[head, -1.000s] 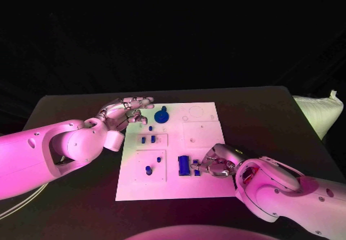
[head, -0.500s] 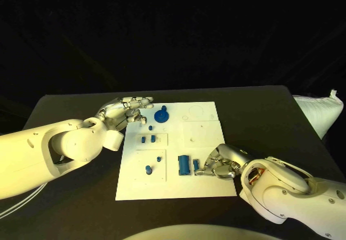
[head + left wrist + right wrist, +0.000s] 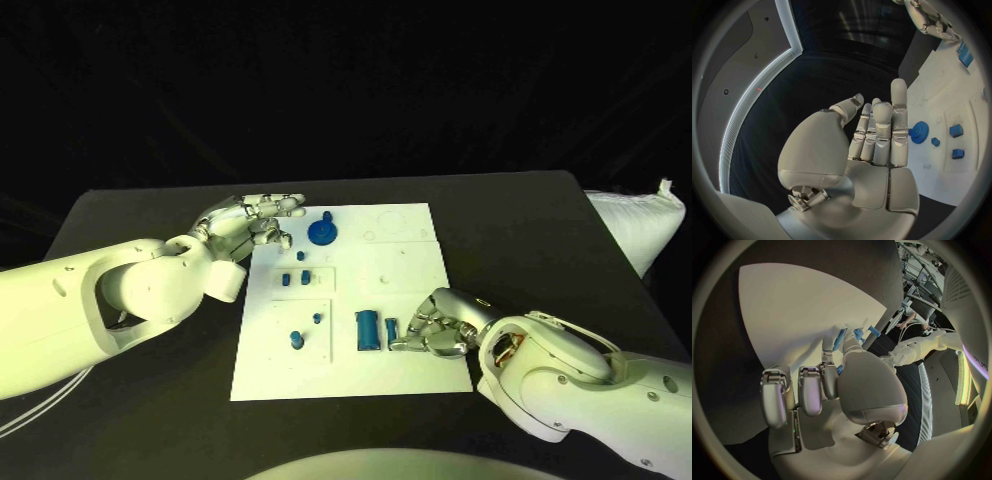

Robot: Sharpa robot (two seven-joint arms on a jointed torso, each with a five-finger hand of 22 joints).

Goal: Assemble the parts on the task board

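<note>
I can read no writing or label on the board (image 3: pixel 408 275) or on any part; whatever marks there are stay too small to tell.

My right hand (image 3: pixel 437 328) hovers over the board's near right corner, fingers curled down at a slim blue peg (image 3: pixel 391 329), which stands just beside a longer blue bar (image 3: pixel 368 329). In the right wrist view my fingers (image 3: pixel 811 390) are bent together over the white plate, and a blue piece (image 3: pixel 840 339) shows at the fingertips. I cannot tell whether I truly hold it, only press on it, or do not touch it at all.

My left hand (image 3: pixel 248 222) hovers at the board's far left corner, off its edge, holding nothing. The left wrist view shows my fingers (image 3: pixel 879 131) straight and lying side by side, with the thumb apart, and nothing between them. A round blue gear (image 3: pixel 325 233) sits on the board just beside that hand, not touching it.

Near the board's left edge, two small blue blocks (image 3: pixel 296 279) sit in a shallow square recess, with a tiny blue piece just beyond them towards the gear. Nearer to me, a second recess holds a short blue peg (image 3: pixel 297 340) and another small blue bit (image 3: pixel 317 320). The board lies in the middle of the black table (image 3: pixel 534 240), its right half mostly bare white.
</note>
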